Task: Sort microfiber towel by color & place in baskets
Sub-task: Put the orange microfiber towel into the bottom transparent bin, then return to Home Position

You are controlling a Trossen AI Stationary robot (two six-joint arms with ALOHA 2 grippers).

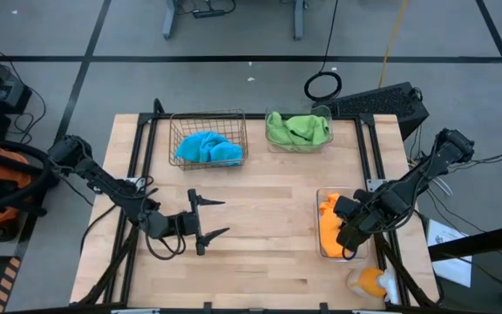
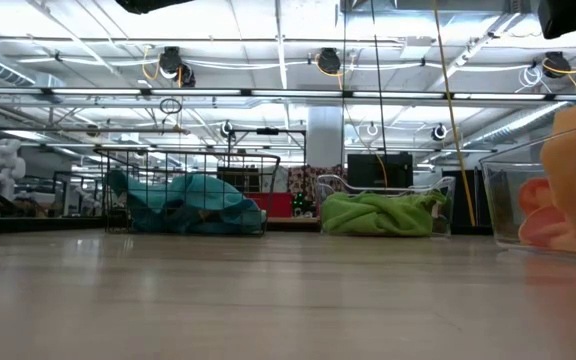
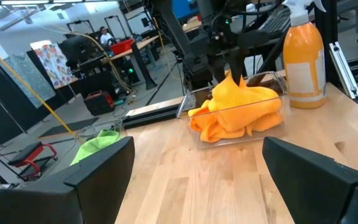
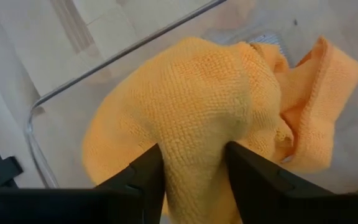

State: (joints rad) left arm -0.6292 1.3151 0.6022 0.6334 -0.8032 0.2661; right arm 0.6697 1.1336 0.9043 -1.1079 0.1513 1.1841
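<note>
Orange towel [image 4: 204,112] between the right gripper's part-open fingers inside the clear bin [image 1: 340,226] at the table's right side.

No brand or readable writing can be made out; the pale label on the orange spray bottle [image 3: 303,56] beside that bin is seen only as a blank patch. The right gripper's fingers are part open around a fold of the orange towel, which is bunched in the bin. The left gripper [image 1: 211,218] is held well above the bare wood near the table's middle, fingers spread and nothing between them. A blue towel [image 1: 206,147] is piled in the wire basket [image 1: 207,139] at the far edge, and a green towel [image 1: 298,129] is heaped in the second clear bin [image 1: 299,131] just beside it. A bulky black box [image 1: 382,102] is set past the far right corner.
</note>
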